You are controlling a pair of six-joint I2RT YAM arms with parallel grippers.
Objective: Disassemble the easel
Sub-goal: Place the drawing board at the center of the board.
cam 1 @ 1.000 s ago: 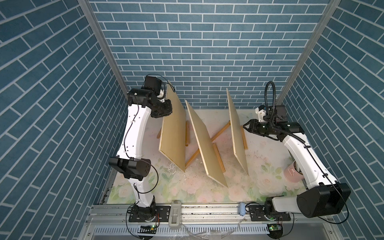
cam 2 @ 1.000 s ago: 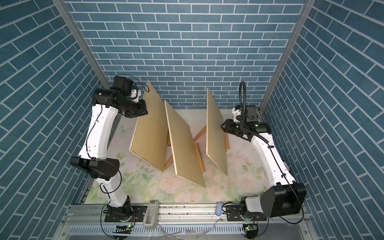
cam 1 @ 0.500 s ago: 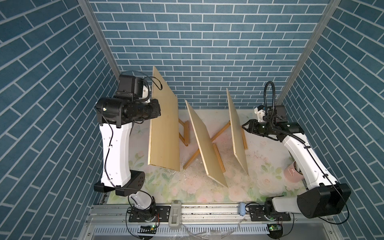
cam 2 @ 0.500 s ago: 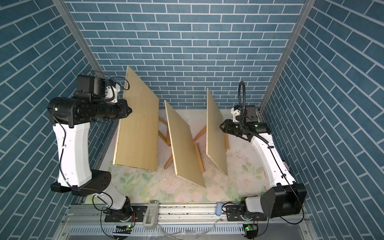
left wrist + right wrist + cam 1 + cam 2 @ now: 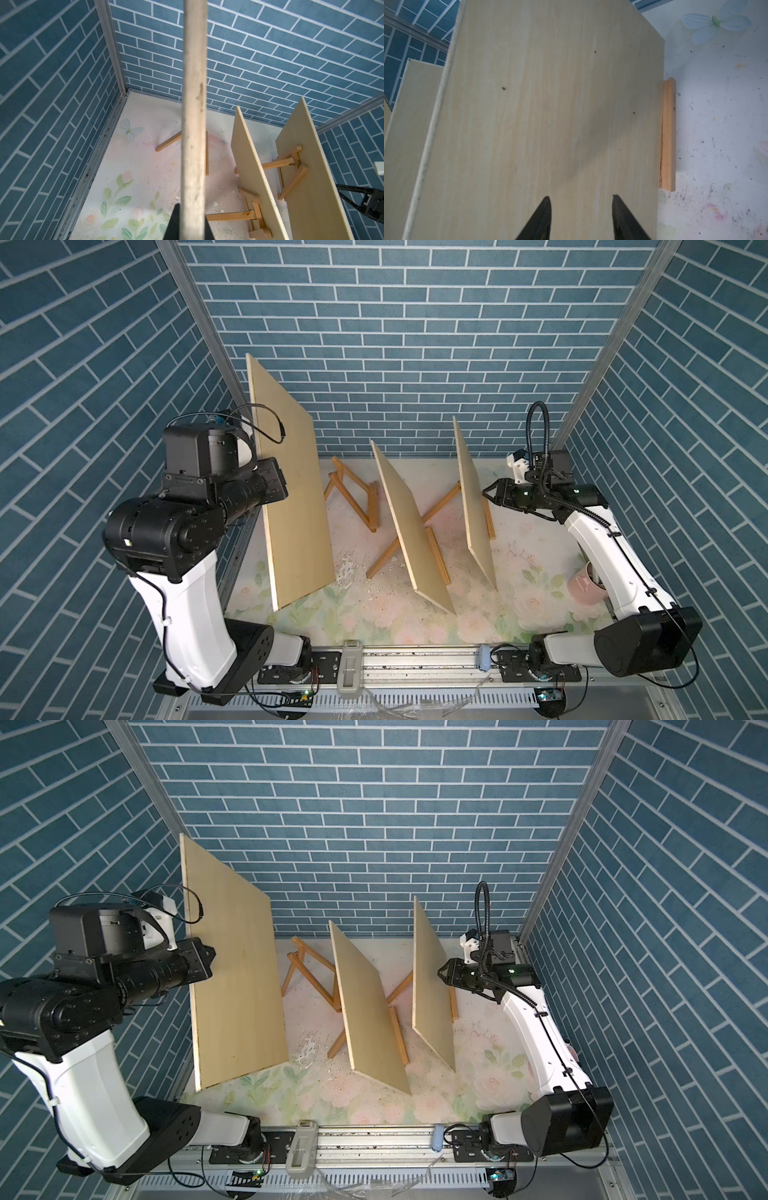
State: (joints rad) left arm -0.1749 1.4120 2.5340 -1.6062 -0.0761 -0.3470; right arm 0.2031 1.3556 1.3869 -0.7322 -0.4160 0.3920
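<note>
My left gripper [image 5: 192,224] is shut on the edge of a large pale wooden board [image 5: 291,506], which it holds upright above the table's left side. In the left wrist view that board's edge [image 5: 194,104] runs up between the black fingers. A small bare wooden easel [image 5: 353,493] stands behind it. A middle board [image 5: 411,526] and a right board [image 5: 473,506] each lean on their own easel. My right gripper [image 5: 581,197] is open and empty, its tips close to the right board's face [image 5: 550,104].
A pink cup [image 5: 586,583] stands by the right arm's base. Blue brick walls close in three sides. The floral table top [image 5: 374,614] carries paint flakes near the middle. A metal rail [image 5: 415,655] runs along the front.
The left arm has swung up and out to the left with the left board, lifting it off its easel, which now stands bare. The right arm has not moved.
</note>
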